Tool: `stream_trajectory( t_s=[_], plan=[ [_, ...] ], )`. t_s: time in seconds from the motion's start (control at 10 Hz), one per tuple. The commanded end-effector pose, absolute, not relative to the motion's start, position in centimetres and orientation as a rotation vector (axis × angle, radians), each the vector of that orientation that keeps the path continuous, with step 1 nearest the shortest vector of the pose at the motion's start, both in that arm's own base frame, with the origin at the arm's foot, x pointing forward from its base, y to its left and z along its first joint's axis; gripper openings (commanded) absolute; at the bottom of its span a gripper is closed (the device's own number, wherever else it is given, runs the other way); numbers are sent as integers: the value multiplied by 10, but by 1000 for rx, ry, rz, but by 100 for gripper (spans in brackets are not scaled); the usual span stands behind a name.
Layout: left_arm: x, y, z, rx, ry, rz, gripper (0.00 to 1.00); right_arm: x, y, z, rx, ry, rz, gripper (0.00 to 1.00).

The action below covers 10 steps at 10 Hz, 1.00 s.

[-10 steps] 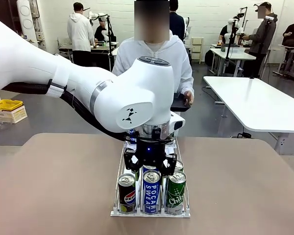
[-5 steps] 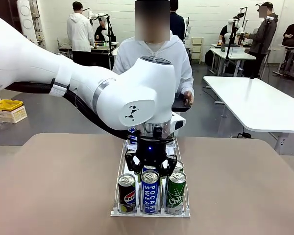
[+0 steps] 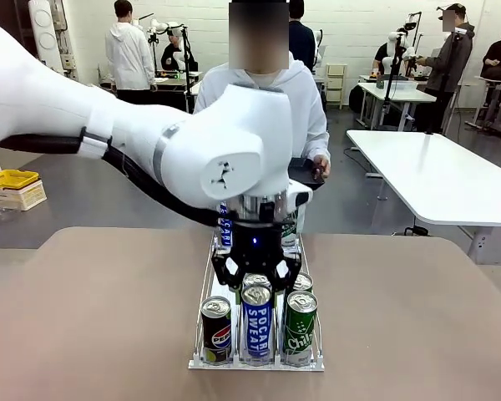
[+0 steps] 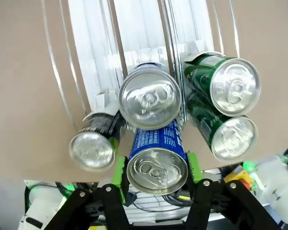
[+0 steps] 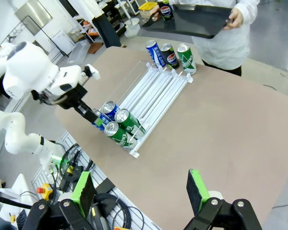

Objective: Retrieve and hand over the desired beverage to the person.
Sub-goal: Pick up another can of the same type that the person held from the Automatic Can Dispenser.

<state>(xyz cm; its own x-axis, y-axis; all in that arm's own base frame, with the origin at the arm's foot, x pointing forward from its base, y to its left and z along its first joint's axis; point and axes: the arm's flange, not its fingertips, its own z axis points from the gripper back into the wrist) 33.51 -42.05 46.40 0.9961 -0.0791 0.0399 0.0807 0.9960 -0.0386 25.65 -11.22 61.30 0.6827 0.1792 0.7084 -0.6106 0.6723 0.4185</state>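
Bright, even overhead light fills the room, laying only soft shadows on the worktop (image 3: 83,317), glinting off silver can tops (image 4: 150,98), while both wrist views bow outward at their edges, sharp throughout.

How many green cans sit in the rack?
2. Two at the near end of the rack: front green can, second green can behind it. Third green can just past the far end, outside the rack. The arm may hide more.
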Motion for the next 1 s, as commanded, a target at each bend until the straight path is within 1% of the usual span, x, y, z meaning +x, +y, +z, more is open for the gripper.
stream_trajectory(
  t_s=[0.0, 0.1, 0.2, 0.5, 0.7, 0.9],
  plan=[
    [322, -403, 538, -70, -86, -29, 38, 258, -111, 612, 725, -699, 502, 100],
    [320, -399, 570, -50, -106, -4, 38, 258, -111, 612, 725, -699, 502, 100],
    [317, -400, 598, -52, -95, -15, 38, 258, -111, 612, 725, -699, 502, 100],
    [320, -404, 659, 58, -106, -59, 38, 258, -111, 612, 725, -699, 502, 100],
    [343, -397, 686, 40, -108, -80, 38, 258, -111, 612, 725, -699, 502, 100],
    [367, -391, 688, 14, -103, -99, 38, 258, -111, 612, 725, -699, 502, 100]
  ],
)
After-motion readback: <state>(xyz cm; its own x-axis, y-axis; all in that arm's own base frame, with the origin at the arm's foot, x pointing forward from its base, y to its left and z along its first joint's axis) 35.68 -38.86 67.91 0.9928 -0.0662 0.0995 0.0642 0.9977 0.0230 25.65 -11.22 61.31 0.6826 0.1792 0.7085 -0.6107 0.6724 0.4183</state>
